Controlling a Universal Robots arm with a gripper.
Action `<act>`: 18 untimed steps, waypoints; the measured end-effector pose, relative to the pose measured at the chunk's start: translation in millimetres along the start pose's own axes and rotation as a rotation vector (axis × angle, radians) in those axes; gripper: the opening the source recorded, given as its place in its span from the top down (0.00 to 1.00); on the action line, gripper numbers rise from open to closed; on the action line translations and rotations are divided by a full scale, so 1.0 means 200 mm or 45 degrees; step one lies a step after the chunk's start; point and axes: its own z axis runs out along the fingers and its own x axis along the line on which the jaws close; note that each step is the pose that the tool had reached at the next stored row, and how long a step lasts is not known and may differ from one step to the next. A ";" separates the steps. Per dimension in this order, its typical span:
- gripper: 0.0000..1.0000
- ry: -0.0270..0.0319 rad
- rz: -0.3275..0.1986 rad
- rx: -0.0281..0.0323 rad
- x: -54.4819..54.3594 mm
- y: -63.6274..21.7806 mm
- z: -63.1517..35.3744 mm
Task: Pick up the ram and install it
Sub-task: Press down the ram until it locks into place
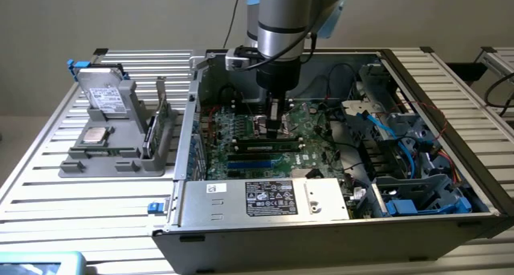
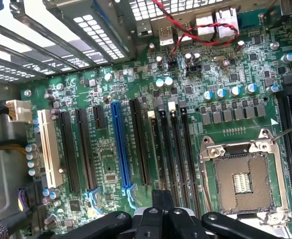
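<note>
Claw (image 1: 275,126) hung inside the open case, low over the motherboard (image 1: 309,127); its fingers were shut on nothing. The ram (image 1: 268,147) lay seated in a slot just below it.

1. An open computer case (image 1: 321,233) sat on a slatted metal table (image 1: 80,215).
2. Inside the case lay a green motherboard (image 1: 313,127) with an empty CPU socket (image 2: 243,181).
3. Beside the socket ran black slots and one blue expansion slot (image 2: 122,147).
4. A labelled power supply (image 1: 269,198) filled the case's near wall.
5. Blue cables (image 1: 386,127) ran on the case's side toward the exterior view's right.
6. Outside the case, toward the exterior view's left, stood a grey holder (image 1: 112,151) carrying a silver drive (image 1: 105,97) and a CPU chip (image 1: 98,135).
</note>
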 end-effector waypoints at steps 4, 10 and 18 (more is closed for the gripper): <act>0.89 -0.0069 0.050 0.0030 0.00 0.000 0.000; 0.89 -0.0108 0.136 0.0033 0.00 0.000 0.001; 0.89 -0.0121 0.251 -0.0074 0.00 0.000 0.003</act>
